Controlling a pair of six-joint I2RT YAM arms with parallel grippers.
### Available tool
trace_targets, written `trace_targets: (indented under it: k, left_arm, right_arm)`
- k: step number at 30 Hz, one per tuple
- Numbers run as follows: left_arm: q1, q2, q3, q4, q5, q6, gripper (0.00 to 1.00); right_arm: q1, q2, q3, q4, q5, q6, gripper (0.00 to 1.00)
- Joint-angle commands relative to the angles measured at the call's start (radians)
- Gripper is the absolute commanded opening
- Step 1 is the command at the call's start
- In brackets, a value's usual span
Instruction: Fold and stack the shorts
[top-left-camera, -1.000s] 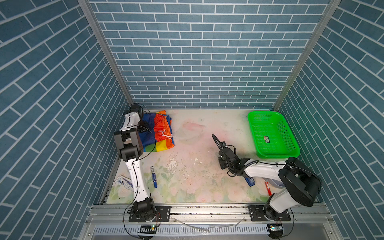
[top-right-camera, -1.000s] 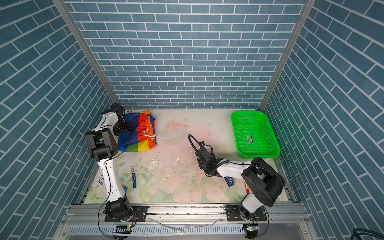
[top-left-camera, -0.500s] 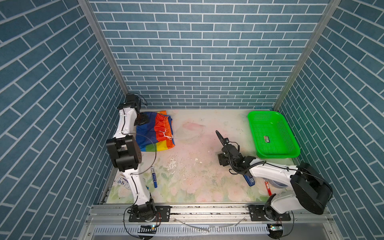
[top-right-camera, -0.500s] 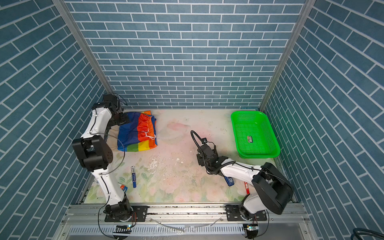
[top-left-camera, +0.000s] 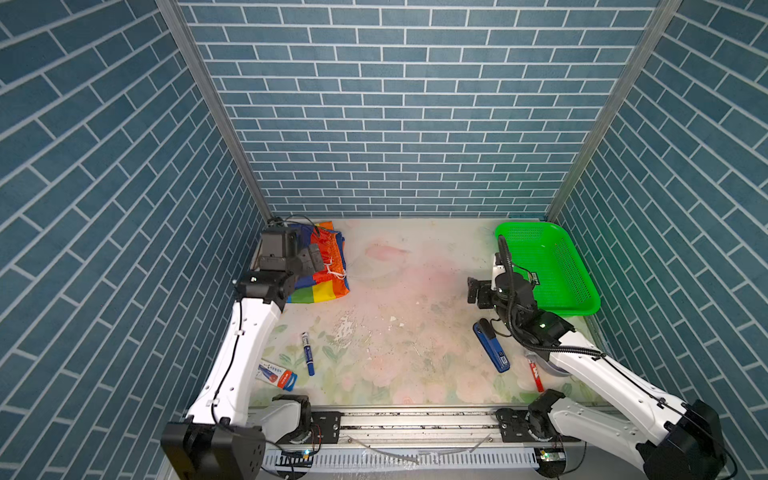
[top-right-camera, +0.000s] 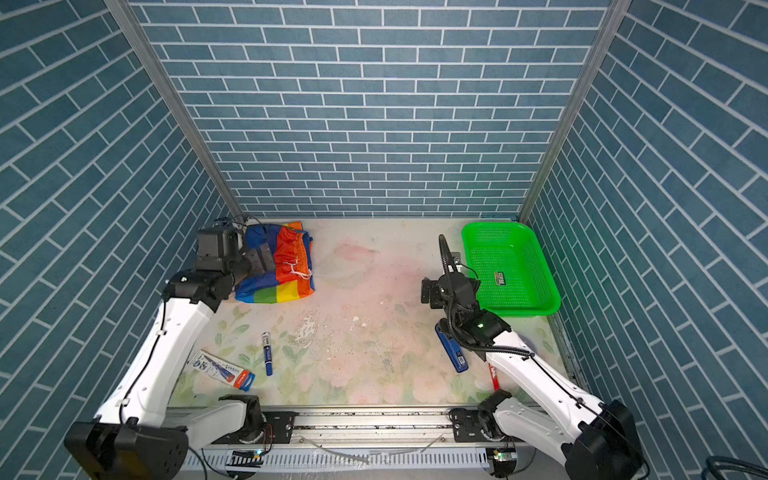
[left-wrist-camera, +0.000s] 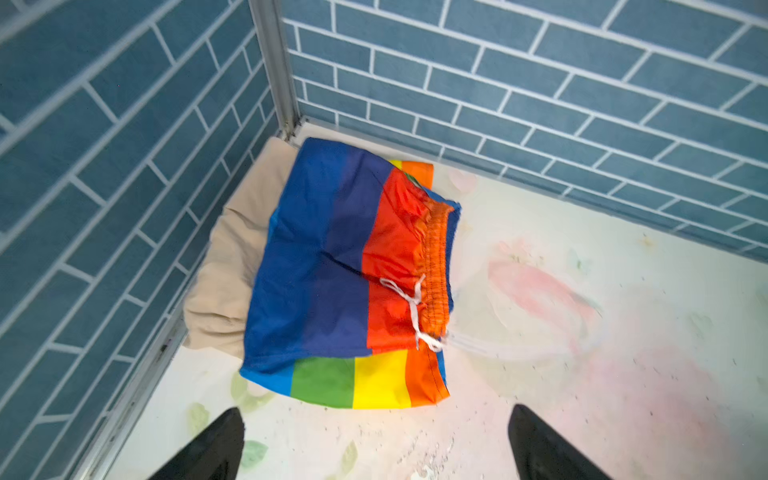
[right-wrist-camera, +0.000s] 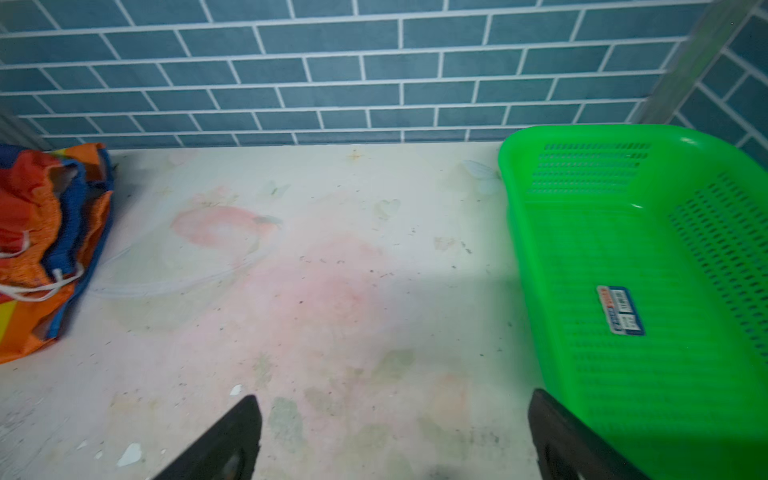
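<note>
Both arms have drawn back, left pincer (left-wrist-camera: 376, 417) and right pincer (right-wrist-camera: 395, 399) gaping empty, so keep clear of the drawstring (left-wrist-camera: 415, 307) while retreating: rainbow shorts (left-wrist-camera: 332, 270) lie folded on beige shorts (left-wrist-camera: 232, 266) in the far-left corner of the surface (top-left-camera: 395, 332).

Floral table (top-left-camera: 395, 332): shorts (top-left-camera: 332, 286), green basket (top-left-camera: 552, 245), blue marker (top-left-camera: 307, 353)

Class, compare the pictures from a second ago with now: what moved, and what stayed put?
The left arm and right arm folded back and up toward the front. The right fingers slid from mid-table toward the green basket; the left fingers rose up and back from the rainbow shorts. Both are open and empty. The rainbow shorts still lie on the beige shorts; the basket is unmoved.
</note>
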Motion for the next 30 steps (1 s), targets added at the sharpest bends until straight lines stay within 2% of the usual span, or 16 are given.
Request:
trace_targets:
  k: [1,4,7,9,12,14,17,20,22,25,28,30]
  left_arm:
    - [-0.001,-0.125,-0.124,0.328,-0.036,0.004,1.0]
    - [-0.001,-0.191,-0.212,0.396,-0.057,-0.019,1.0]
    - [-0.001,-0.172,-0.223,0.38,-0.044,-0.021,1.0]
    - [0.0,-0.113,-0.157,0.293,-0.076,-0.039,0.99]
    - [0.009,0.002,0.011,0.138,-0.061,-0.051,1.0]
    - [0.011,0.057,0.074,0.149,0.01,0.002,0.99]
    - [0.011,0.108,0.11,0.175,0.038,0.03,1.0]
    - [0.012,0.096,0.072,0.221,0.029,0.039,1.0]
    - [0.013,0.059,0.001,0.294,0.025,0.033,1.0]
    - [0.012,0.015,-0.07,0.37,0.042,0.037,1.0]
    - [0.012,0.011,-0.064,0.366,0.036,0.03,1.0]
    - [0.012,0.031,-0.049,0.36,0.06,0.092,1.0]
  right_arm:
    - [-0.064,-0.026,-0.026,-0.01,0.028,-0.089,0.99]
    - [-0.144,-0.049,-0.059,-0.017,0.008,-0.071,0.99]
    - [-0.203,-0.079,-0.083,-0.029,-0.04,0.002,0.99]
    - [-0.213,-0.086,-0.081,-0.056,-0.037,0.039,0.99]
    - [-0.214,-0.084,-0.064,-0.109,-0.059,0.062,0.99]
    - [-0.214,-0.065,-0.058,-0.128,-0.05,0.058,0.99]
    - [-0.214,-0.055,-0.093,-0.079,-0.03,0.012,0.99]
    - [-0.217,-0.084,-0.162,0.026,-0.037,-0.083,0.99]
    - [-0.233,-0.095,-0.181,0.036,-0.022,-0.073,0.99]
    - [-0.264,-0.079,-0.182,0.025,-0.064,-0.045,0.99]
    - [-0.278,-0.042,-0.176,0.017,-0.094,0.001,0.99]
    - [-0.284,-0.011,-0.172,0.042,-0.163,0.001,0.98]
